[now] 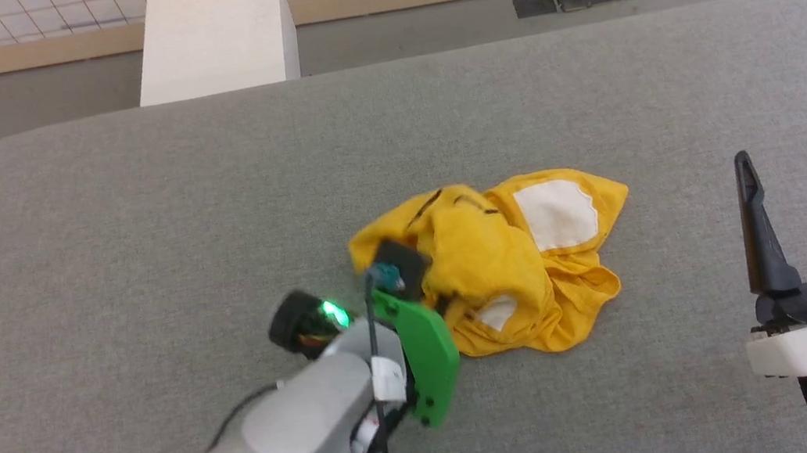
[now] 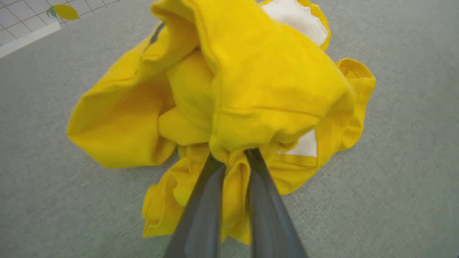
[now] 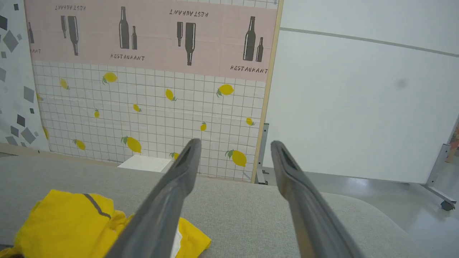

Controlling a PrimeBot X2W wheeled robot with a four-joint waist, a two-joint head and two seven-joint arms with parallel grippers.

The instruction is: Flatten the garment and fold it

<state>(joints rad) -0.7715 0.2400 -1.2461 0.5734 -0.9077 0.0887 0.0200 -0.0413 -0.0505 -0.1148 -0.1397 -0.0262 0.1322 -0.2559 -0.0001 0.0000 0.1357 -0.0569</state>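
**One crumpled shirt, left fingers pinching it, right gripper free**

Head view: one garment, yellow and bunched into a heap, lies on the grey padded table, a little right of centre and toward the near side. Two white patches show on it: a large one on its far right part and a smaller one at its near edge. Two short dark stripes mark its far left folds. One white block stands beyond the table's far edge. The left forearm comes in from the near left and reaches diagonally far and right, its green wrist bracket at the heap's near left edge; the fingers themselves are hidden under the wrist. The right gripper hangs at the near right, well apart from the garment, its two fingers pointing far and spread wide with nothing between them.

Left wrist view: the left gripper has its two fingers drawn close together, clenched on a fold of the garment, which bulges up beyond the tips. One white patch shows at the far top, another just right of the fingertips.

Right wrist view: the right gripper points level toward a lemon-patterned wall panel, fingers wide and empty. The garment lies on the table at the near left, one dark stripe visible.
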